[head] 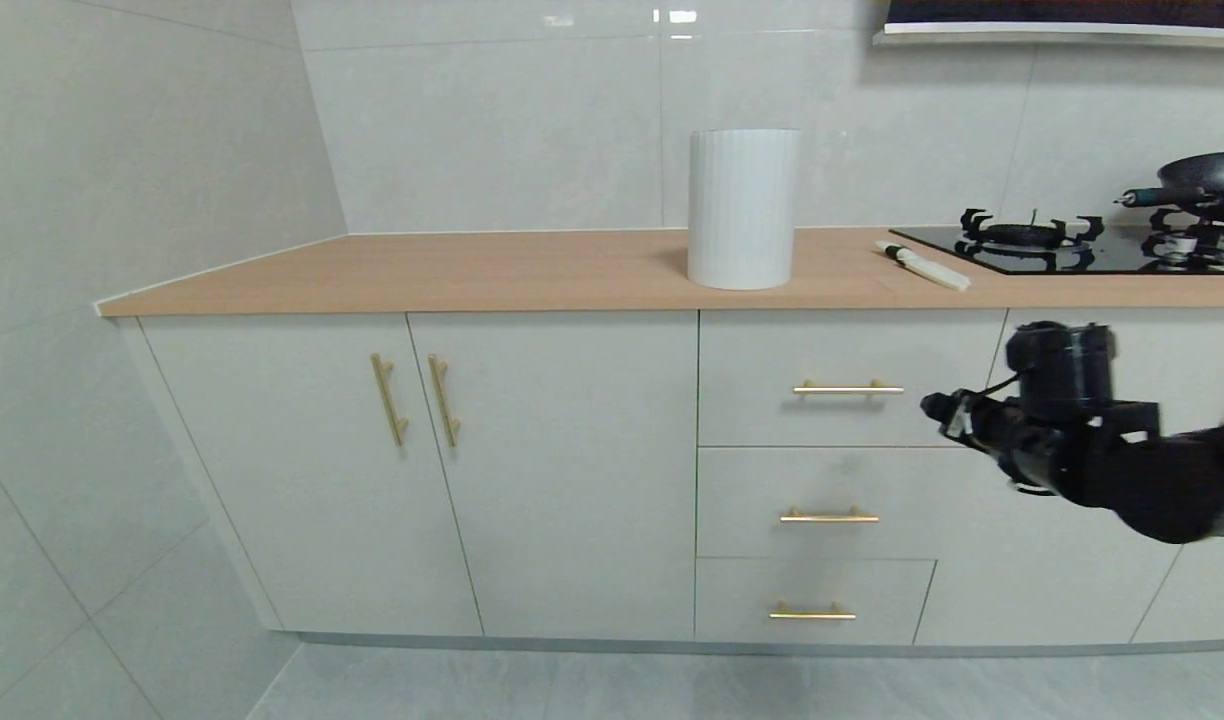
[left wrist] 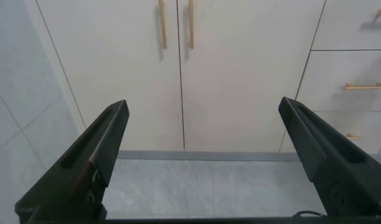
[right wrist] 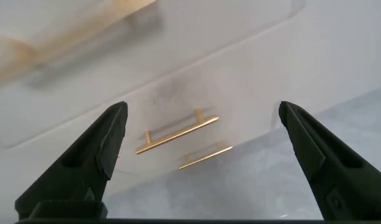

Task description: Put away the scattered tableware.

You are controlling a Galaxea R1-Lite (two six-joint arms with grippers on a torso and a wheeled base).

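A cream-handled utensil [head: 922, 266] lies on the wooden countertop [head: 492, 270] beside the stove. A tall white ribbed holder [head: 742, 208] stands upright in the middle of the counter. My right gripper [head: 937, 408] hangs in front of the drawer stack, just right of the top drawer's gold handle [head: 848, 389] and below counter level. In the right wrist view it [right wrist: 202, 109] stands open and empty, facing the lower drawer handles [right wrist: 177, 134]. My left gripper [left wrist: 203, 104] is open and empty, low down, facing the double cabinet doors [left wrist: 182, 74].
A black gas hob [head: 1072, 245] with a dark pan [head: 1207, 180] sits at the counter's right end. Below are two cabinet doors with gold handles [head: 390, 398] and three drawers [head: 829, 517]. A tiled wall closes the left side. Grey floor [left wrist: 197, 186] runs along the cabinet base.
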